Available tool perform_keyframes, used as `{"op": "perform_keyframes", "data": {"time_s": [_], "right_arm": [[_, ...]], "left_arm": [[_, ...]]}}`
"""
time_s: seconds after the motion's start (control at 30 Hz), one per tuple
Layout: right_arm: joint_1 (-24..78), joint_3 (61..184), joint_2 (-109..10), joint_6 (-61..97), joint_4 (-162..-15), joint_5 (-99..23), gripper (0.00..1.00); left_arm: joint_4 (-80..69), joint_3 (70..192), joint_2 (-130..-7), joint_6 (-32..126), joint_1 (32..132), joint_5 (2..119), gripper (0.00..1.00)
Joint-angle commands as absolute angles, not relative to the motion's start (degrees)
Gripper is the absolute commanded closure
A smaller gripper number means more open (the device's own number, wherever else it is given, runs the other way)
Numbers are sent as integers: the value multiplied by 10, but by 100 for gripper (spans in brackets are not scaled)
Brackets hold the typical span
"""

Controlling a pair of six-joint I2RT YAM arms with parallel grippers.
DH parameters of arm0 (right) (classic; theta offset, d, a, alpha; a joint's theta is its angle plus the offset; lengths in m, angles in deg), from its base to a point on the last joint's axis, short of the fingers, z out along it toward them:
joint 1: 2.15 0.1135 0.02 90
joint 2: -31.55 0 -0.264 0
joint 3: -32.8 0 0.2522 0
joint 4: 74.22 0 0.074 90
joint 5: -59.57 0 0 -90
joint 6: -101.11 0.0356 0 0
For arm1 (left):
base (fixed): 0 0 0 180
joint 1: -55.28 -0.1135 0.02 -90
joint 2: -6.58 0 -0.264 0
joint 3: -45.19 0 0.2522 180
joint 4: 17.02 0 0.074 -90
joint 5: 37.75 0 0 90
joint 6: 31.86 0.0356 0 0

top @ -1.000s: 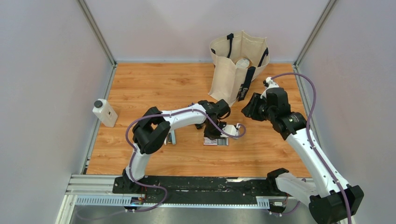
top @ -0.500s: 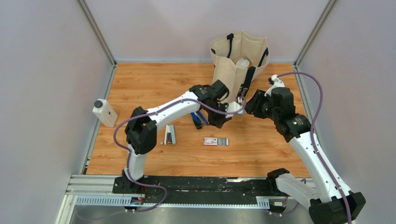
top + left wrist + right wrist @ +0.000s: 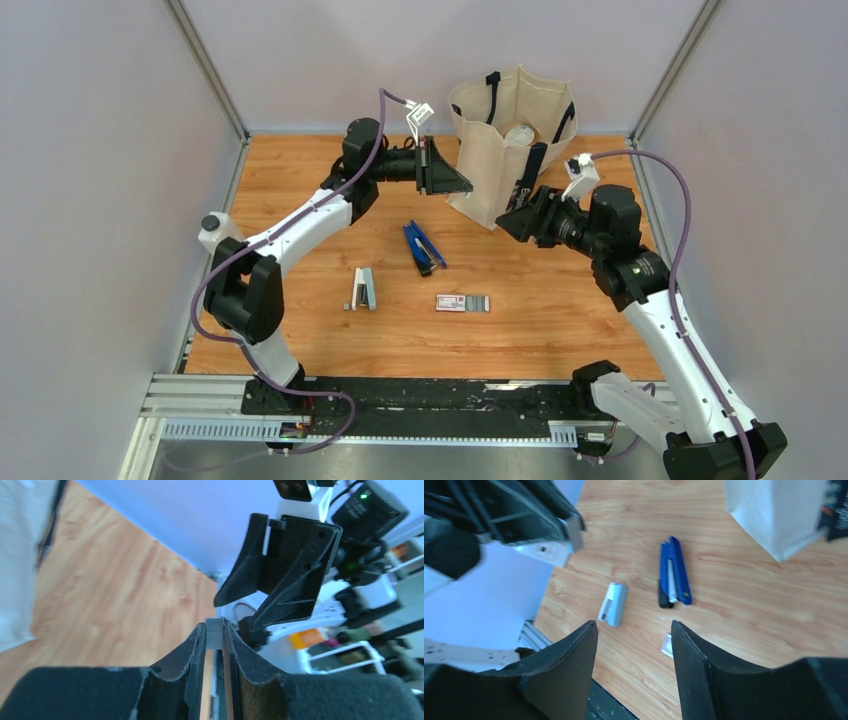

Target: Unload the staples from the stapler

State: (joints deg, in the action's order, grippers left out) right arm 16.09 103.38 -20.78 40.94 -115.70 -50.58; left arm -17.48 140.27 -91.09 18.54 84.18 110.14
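Wood-grain table (image 3: 300, 190) between pale walls, with a cloth bag (image 3: 500, 140) standing at the far side; the stapler (image 3: 423, 248) lies flat on the boards near the middle, well apart from both my grippers, and my right wrist view looks down on it (image 3: 672, 572); it seems swung open, blue top beside a dark base with a pale rail showing between them. A pale grey stapler-like thing (image 3: 364, 289) lies to its left and a red-and-white box (image 3: 463, 303) nearer my bases. My left gripper (image 3: 458, 184) is lifted high beside the bag, jaws pinched on a thin grey strip (image 3: 215, 632), which I take for staples, though it is too small to be sure. My right gripper (image 3: 503, 227) hovers with jaws spread wide and nothing between them.

I judge the stapler light, rigid and smooth-shelled, so it would skid under a sideways push; its hinge makes it floppy when lifted by one half. I would take it across the narrow width of the body near the hinge end, leaving the rail free. The strip is brittle and thin; a firm, flat pinch suits it.
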Motion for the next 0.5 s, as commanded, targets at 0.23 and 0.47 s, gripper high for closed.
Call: {"op": "perform_keyframes", "data": {"time_s": [0.23,0.47], "right_arm": [[162,1068,-226,537,-913,-687,40],[163,1070,-250,602,-815,-709,40]], "left_arm": [[-581,1321,-869,-181,844,1121,74],[-609,1307,-855,-203,843,1105,79]]}}
